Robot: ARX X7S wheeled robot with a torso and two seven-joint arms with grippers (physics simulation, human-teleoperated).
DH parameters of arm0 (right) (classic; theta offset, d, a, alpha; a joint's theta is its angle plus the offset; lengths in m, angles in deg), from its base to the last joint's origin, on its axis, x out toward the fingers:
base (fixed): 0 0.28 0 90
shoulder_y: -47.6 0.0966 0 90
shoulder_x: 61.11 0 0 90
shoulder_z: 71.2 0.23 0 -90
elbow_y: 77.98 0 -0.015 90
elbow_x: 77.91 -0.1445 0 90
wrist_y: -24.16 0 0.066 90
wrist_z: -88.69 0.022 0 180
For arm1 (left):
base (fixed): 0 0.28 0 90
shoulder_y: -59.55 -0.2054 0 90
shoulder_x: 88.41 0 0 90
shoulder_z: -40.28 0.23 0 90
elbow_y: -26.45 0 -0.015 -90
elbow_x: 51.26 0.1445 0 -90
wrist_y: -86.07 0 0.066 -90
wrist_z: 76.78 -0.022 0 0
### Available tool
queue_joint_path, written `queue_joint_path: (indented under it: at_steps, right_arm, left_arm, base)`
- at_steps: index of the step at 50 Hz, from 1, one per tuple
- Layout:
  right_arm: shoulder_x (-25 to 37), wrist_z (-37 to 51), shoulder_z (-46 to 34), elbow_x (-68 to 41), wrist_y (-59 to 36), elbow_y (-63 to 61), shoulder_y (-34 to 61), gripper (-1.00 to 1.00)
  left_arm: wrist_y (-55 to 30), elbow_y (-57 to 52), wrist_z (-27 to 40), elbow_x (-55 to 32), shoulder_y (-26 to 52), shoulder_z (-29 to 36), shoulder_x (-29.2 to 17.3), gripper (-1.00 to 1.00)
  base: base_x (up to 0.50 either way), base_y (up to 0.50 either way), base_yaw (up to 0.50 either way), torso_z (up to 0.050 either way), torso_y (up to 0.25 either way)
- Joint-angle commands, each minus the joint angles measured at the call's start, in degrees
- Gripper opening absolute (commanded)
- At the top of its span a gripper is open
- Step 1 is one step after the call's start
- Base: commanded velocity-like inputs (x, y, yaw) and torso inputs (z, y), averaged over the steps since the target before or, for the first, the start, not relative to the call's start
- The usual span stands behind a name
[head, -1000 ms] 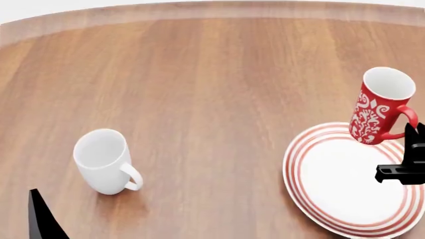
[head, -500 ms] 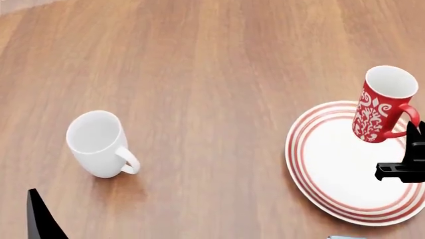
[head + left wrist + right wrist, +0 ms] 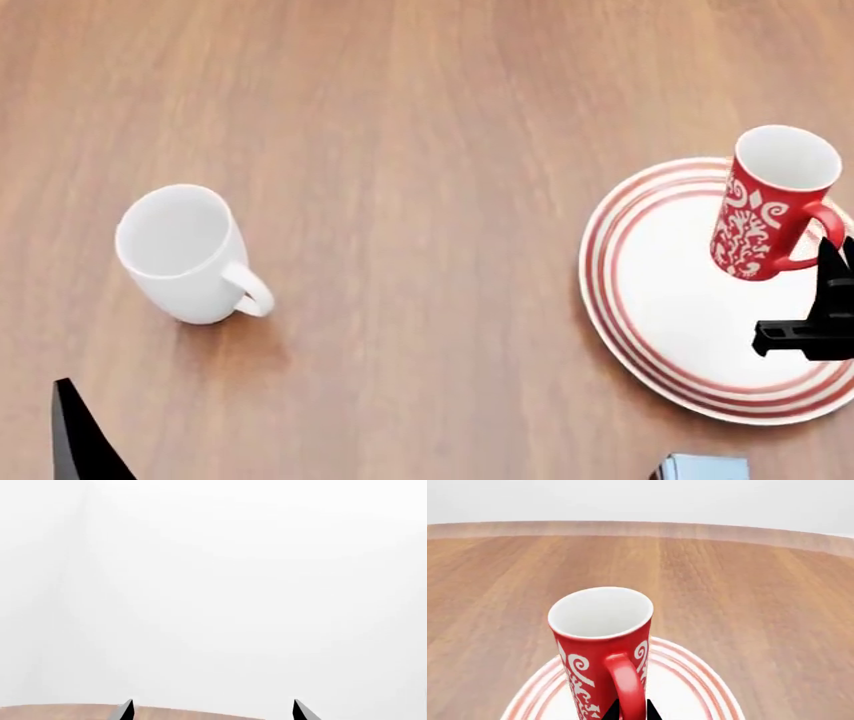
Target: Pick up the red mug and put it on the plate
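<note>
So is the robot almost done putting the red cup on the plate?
Nearly. The red mug is already picked up, with the right gripper holding its handle. It now sits over the plate, upright. Whether its base touches the plate is unclear. Left to do: set it down fully and let go.

The red mug has shifted farther over the plate.

The red mug is over the plate, at the bench's right. A second mug stands well apart at the left.
</note>
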Motion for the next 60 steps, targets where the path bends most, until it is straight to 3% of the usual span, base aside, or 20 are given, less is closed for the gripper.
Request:
queue_joint_path:
  at_steps: [1, 21, 60]
  right_arm:
    - [-0.2, -0.1, 0.4, 0.4, 0.5, 0.2, 0.4, -1.00]
    - [0.0, 0.0, 1.0, -0.3, 0.4, -0.7, -0.3, -1.00]
    - [-3.5, -3.2, -0.4, 2.3, 4.6, 8.0, 2.7, -1.00]
  left_arm:
    - [0.0, -0.1, 0.0, -0.1, 0.0, 0.0, 0.0, 1.00]
    - [0.0, -0.2, -0.3, -0.4, 0.0, 0.0, 0.0, 1.00]
    - [0.0, -0.3, -1.8, -2.4, 0.0, 0.2, 0.0, 1.00]
  base:
    - [0.00, 0.00, 0.00, 0.009, -0.113]
    - [0.00, 0.00, 0.00, 0.008, -0.113]
    - [0.00, 0.00, 0.00, 0.000, -0.001]
